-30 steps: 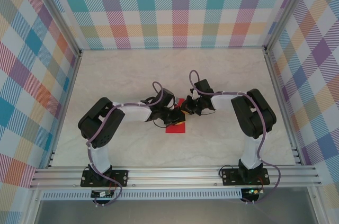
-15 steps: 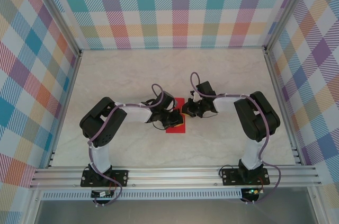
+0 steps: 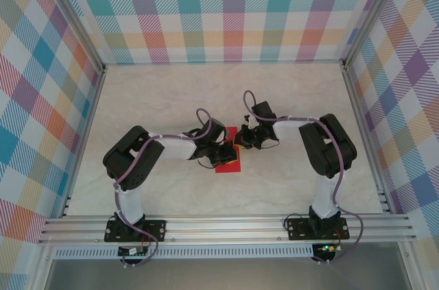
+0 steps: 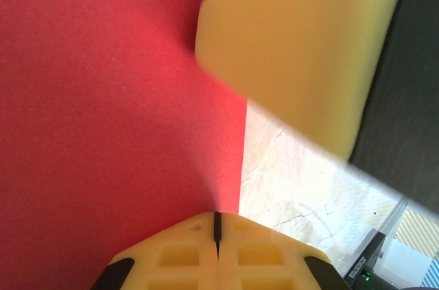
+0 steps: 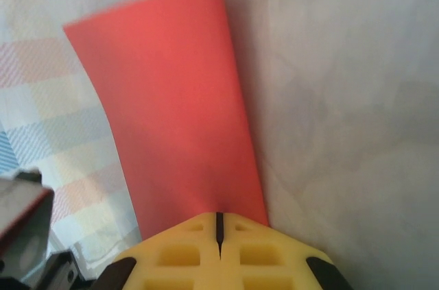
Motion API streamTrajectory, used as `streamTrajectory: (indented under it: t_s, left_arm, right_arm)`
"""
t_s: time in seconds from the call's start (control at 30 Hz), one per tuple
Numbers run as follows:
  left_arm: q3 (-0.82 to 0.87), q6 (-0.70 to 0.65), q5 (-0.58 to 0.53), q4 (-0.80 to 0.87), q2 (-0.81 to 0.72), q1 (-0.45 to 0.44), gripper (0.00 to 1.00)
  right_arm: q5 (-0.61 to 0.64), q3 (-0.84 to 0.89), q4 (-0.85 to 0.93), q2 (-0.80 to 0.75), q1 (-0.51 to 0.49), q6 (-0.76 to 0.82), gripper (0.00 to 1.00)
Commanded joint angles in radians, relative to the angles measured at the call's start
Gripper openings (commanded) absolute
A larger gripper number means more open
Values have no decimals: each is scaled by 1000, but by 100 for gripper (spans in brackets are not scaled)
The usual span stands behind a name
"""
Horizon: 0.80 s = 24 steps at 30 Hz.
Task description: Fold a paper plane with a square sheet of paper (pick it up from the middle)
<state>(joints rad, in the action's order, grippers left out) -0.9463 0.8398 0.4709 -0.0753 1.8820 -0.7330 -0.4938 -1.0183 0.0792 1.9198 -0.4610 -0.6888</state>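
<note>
Your left gripper (image 4: 217, 216) and right gripper (image 5: 219, 217) each press down on the red paper (image 4: 103, 112), crowded close together over the marbled table (image 3: 171, 98)

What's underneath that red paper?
Beside the red paper, pale marbled tabletop shows. Directly beneath is hidden by the sheet itself and by the left hand and right hand, both pressing down on it.

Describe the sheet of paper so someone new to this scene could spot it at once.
On the pale marbled table inside the plaid-walled enclosure, look where the two arms meet. The red sheet of paper is there, pressed down by the left end effector and the right end effector. Its plain bright red sets it apart from the arms and pale table.
</note>
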Motion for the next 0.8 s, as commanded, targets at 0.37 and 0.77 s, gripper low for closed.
streamTrajectory:
  t_s: [0.37, 0.77]
  left_arm:
    - [84, -22, -23, 89, 22, -22, 1]
    - [92, -24, -19, 83, 15, -23, 1]
  right_arm:
    - [58, -167, 28, 119, 42, 51, 4]
    - [105, -227, 28, 157, 79, 2, 4]
